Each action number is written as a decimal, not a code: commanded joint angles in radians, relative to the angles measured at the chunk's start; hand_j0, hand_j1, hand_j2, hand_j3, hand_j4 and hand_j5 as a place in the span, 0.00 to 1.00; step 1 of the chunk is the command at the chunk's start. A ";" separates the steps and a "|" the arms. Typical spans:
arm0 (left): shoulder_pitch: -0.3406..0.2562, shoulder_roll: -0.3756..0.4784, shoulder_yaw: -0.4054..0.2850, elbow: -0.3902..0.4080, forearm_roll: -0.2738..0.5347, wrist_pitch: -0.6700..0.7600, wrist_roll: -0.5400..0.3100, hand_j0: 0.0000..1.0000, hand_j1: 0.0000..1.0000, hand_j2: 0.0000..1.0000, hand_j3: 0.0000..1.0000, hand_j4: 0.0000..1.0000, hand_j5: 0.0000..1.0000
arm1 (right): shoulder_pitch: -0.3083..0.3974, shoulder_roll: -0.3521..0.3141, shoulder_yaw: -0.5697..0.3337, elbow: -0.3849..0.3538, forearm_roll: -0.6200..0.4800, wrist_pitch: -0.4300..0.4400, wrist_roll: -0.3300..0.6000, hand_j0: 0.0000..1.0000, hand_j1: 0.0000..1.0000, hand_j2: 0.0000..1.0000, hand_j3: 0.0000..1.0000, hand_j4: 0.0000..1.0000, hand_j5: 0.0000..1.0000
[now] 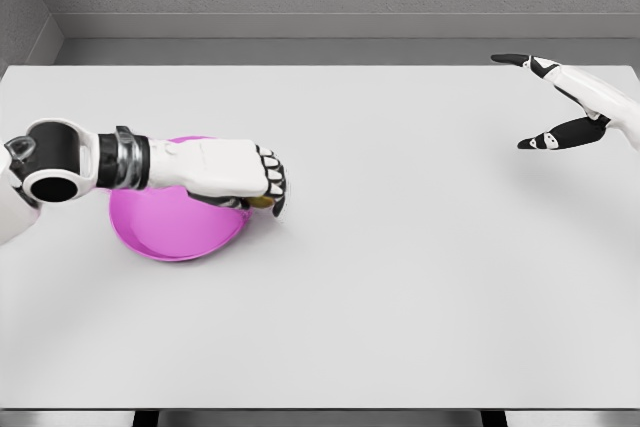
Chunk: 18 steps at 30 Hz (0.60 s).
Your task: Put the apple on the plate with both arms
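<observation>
With the apple (262, 202) barely seen inside the curled left hand (245, 179) at the right rim of the pink plate (170, 237), it could be dropped onto the table (400, 277) beside the plate if released early, while the right hand (570, 97) is held spread and empty far right of it.

Magenta plate (170, 237) lies flat at table's left; apple (262, 202) barely visible at its right rim.

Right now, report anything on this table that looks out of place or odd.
Nothing is spilled or damaged. The left robot hand is curled over a small yellowish object, mostly hidden, at the pink plate's right rim rather than its middle. The right robot hand hangs open, far off.
</observation>
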 commanded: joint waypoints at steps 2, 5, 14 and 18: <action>0.000 0.111 0.064 0.009 0.080 0.003 0.002 0.51 0.51 0.51 0.51 0.51 0.51 | 0.000 -0.016 -0.002 -0.002 -0.008 0.003 0.000 1.00 1.00 1.00 1.00 1.00 1.00; 0.002 0.122 0.062 0.084 0.077 0.003 0.002 0.51 0.51 0.51 0.51 0.51 0.51 | 0.002 -0.016 -0.002 0.000 -0.008 0.003 0.000 1.00 1.00 1.00 1.00 1.00 1.00; 0.011 0.104 0.058 0.089 0.128 0.003 0.005 1.00 1.00 1.00 1.00 1.00 1.00 | 0.002 -0.016 0.000 -0.002 -0.008 0.003 0.000 1.00 1.00 1.00 1.00 1.00 1.00; 0.011 0.105 0.058 0.089 0.131 0.003 0.005 1.00 1.00 1.00 1.00 1.00 1.00 | 0.002 -0.016 -0.002 -0.002 -0.008 0.003 0.000 1.00 1.00 1.00 1.00 1.00 1.00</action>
